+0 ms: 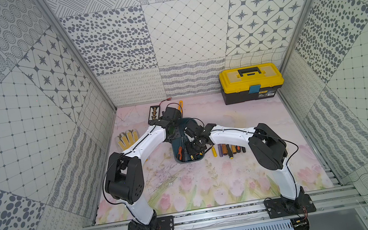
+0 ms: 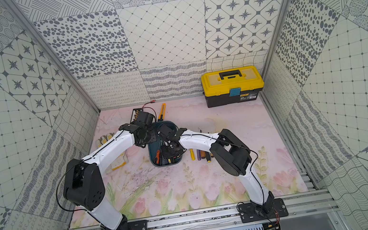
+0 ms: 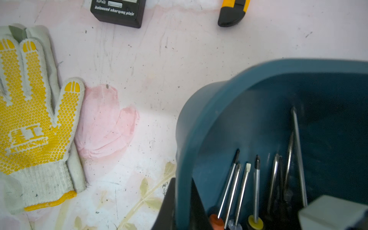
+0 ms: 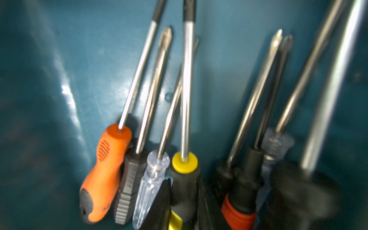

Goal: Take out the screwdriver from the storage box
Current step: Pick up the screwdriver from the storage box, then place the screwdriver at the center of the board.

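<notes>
You have one storage box (image 1: 190,161) holding eight screwdrivers (image 4: 185,163). On the mat just right of it lie about seven more loose screwdrivers (image 1: 229,151), partly hidden by an arm. Far right stands one yellow toolbox (image 1: 251,80). On the left lie two stacked gloves (image 3: 29,119), one charging plate (image 3: 117,14) and one utility knife (image 3: 232,14).

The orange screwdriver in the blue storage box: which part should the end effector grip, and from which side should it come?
Probably the thick orange handle of the orange screwdriver, from above. It lies flat at the outer edge of the row in the storage box, bare floor on one side, a black-handled screwdriver tight against the other. The thin shaft looks slippery.
</notes>
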Robot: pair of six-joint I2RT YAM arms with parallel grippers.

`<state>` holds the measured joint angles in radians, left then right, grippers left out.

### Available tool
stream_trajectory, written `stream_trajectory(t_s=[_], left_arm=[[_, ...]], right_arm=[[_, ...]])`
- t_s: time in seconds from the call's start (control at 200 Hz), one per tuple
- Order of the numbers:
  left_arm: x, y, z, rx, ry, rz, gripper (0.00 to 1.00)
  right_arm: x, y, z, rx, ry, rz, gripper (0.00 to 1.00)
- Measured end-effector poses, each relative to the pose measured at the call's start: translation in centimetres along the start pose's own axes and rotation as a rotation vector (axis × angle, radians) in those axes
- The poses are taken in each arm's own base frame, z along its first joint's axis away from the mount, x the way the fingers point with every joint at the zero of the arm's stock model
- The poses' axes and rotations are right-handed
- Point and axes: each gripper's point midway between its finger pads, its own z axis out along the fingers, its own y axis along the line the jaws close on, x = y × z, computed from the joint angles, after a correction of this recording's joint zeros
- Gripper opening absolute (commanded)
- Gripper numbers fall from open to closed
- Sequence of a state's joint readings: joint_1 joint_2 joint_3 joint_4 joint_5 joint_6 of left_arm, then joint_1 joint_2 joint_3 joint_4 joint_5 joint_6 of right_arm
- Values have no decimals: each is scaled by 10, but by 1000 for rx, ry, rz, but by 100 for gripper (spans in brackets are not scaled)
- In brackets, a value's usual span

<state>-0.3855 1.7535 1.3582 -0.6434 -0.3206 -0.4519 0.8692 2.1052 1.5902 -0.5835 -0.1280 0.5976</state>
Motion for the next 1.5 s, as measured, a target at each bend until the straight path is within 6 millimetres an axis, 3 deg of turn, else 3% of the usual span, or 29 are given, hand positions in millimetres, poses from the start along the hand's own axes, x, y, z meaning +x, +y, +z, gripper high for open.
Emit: stream_trajectory(t_s=[0.65, 0.886, 1.151, 1.501], left_arm=[[1, 3, 5, -9, 10, -4, 0], [-1, 4, 4, -10, 8, -7, 0], [-7, 10, 3, -18, -2, -24, 0], [-12, 17, 2, -28, -5, -36, 0]], right_arm=[[-22, 21, -58, -79, -131, -25, 0], [-25, 9, -69, -51, -165, -14, 0], [-36, -15, -95, -5, -235, 4, 0], [-34, -51, -93, 73, -214, 49, 0]])
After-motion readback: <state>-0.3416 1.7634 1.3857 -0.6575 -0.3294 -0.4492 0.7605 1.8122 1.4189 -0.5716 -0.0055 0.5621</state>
